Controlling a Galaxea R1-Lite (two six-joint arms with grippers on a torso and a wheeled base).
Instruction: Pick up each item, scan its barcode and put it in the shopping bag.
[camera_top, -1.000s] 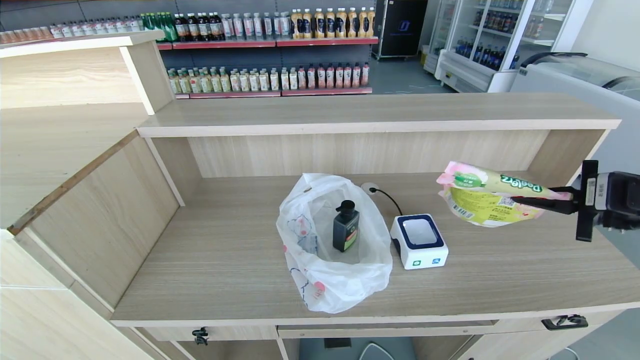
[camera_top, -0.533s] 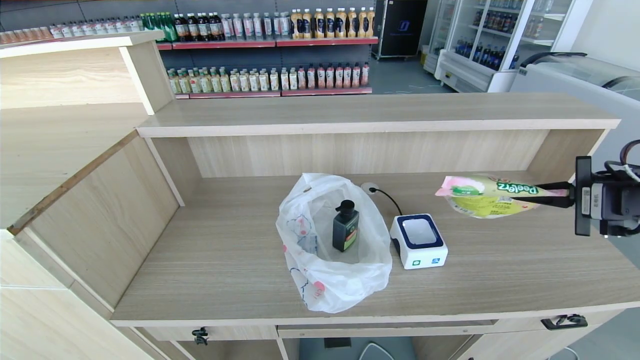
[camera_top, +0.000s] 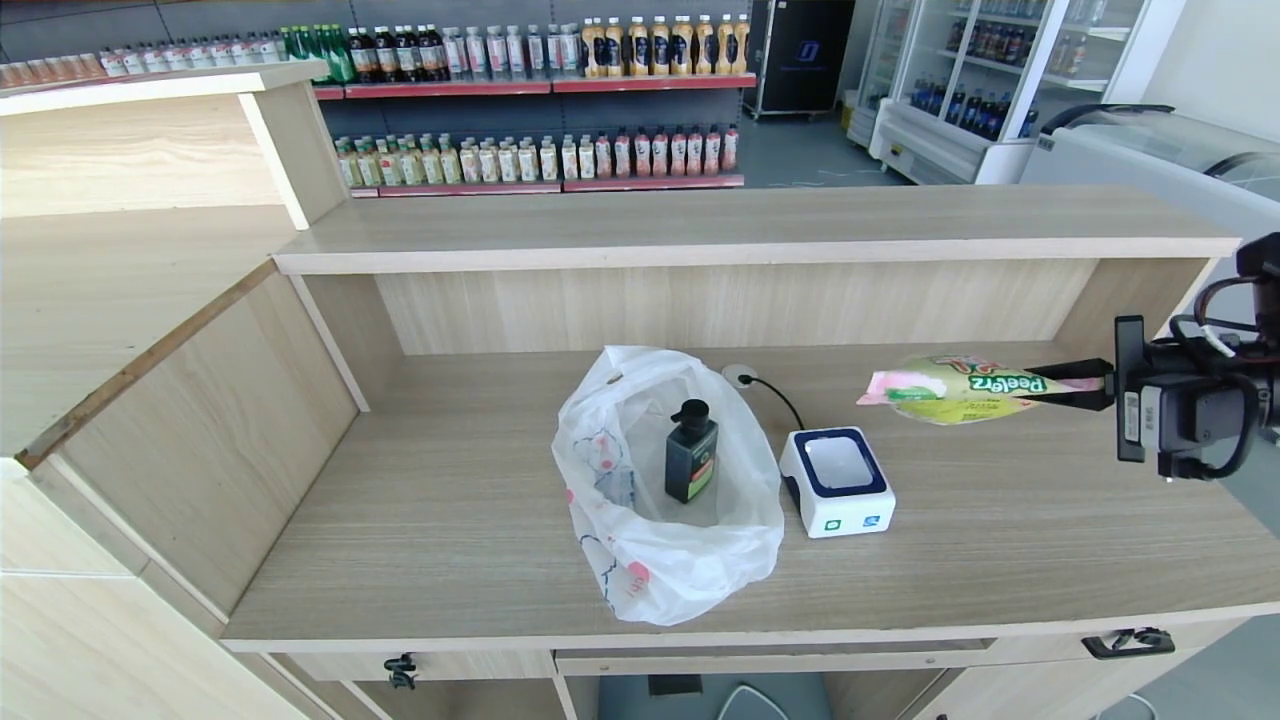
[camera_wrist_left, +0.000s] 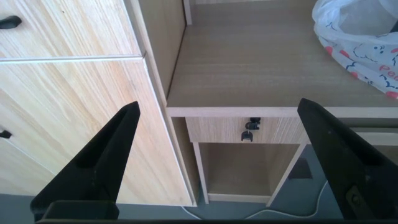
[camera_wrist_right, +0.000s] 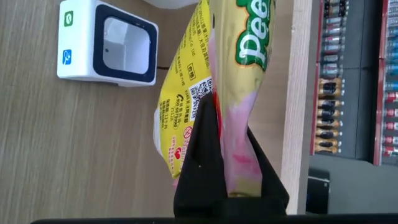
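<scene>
A yellow-and-pink snack bag (camera_top: 960, 385) hangs nearly flat above the counter, up and to the right of the white barcode scanner (camera_top: 837, 482). My right gripper (camera_top: 1085, 383) is shut on the bag's right end. In the right wrist view the gripper (camera_wrist_right: 233, 168) pinches the snack bag (camera_wrist_right: 239, 43), whose barcode side faces the camera, with the scanner (camera_wrist_right: 109, 50) beyond. The white shopping bag (camera_top: 665, 500) stands open left of the scanner with a dark pump bottle (camera_top: 691, 452) inside. My left gripper (camera_wrist_left: 217, 162) is open, low in front of the counter's left corner, with the shopping bag (camera_wrist_left: 360, 37) farther off.
The scanner's black cable (camera_top: 775, 395) runs to a grommet at the back. A raised shelf (camera_top: 750, 235) tops the back wall and a side panel (camera_top: 200, 420) closes the left. A drawer handle (camera_top: 1128, 643) and a key (camera_top: 401, 670) sit below the front edge.
The right gripper has turned the snack bag from tilted to nearly flat and shifted it a little left. The shopping bag, bottle and scanner have not moved.
</scene>
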